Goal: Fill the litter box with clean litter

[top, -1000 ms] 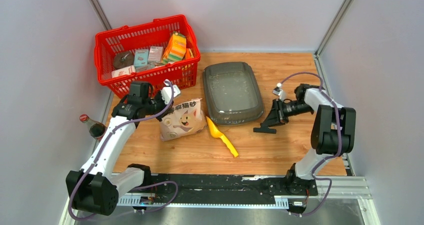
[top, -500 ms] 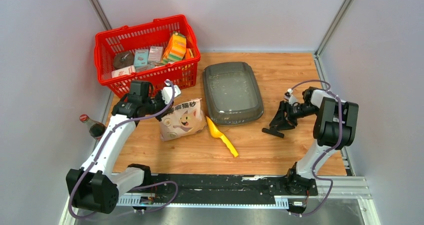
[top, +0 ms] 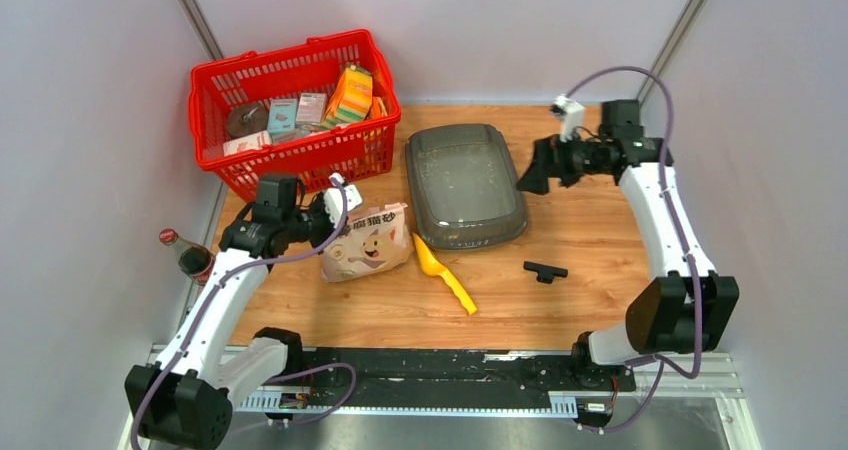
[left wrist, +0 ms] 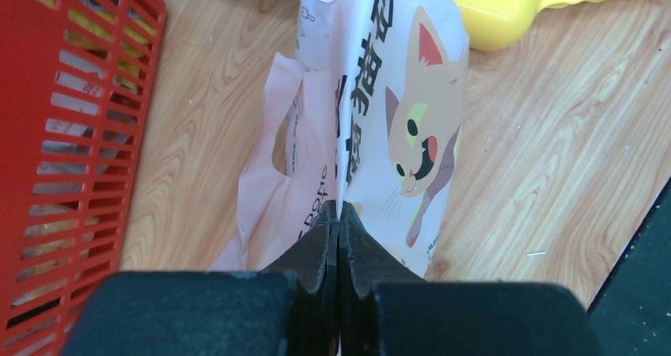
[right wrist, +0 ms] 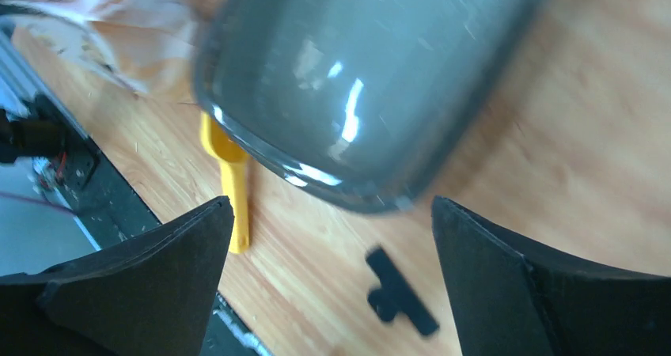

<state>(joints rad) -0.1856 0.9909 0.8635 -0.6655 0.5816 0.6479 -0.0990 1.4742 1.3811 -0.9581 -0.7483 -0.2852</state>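
**While the bag is pinched, the tray waits unfilled**

Since the litter box (top: 468, 238) at mid-table shows only its bare grey floor with a few pale flecks, the filling step looks barely begun. No clean litter is visible as a layer anywhere, and it is presumably inside the cat-printed paper bag (top: 365, 242), which lies just left of the tray with the yellow scoop (top: 443, 270) between them at the near side.

The left gripper (top: 337, 208) is clamped shut on the bag's upper edge, the paper squeezed flat between its fingers in the wrist view. Its arm runs from the near-left base up to a bent elbow, the wrist turned right, close to the near wall of the red basket (top: 290, 165). The right gripper (top: 528, 178) holds nothing, its jaws spread wide. That arm is stretched tall along the right side, the wrist bent left, so the gripper hangs above the table off the tray's far right corner, looking down on it. A small black T-shaped piece (top: 545, 270) lies loose on the wood, near and right of the tray.

Next, I judge, the bag must be lifted and swung right until its mouth is over the tray, then tipped. Whether the mouth is already open I cannot tell, so the free right gripper may be needed to part it or to steady the tray. A thin paper edge could tear or slip under the load.
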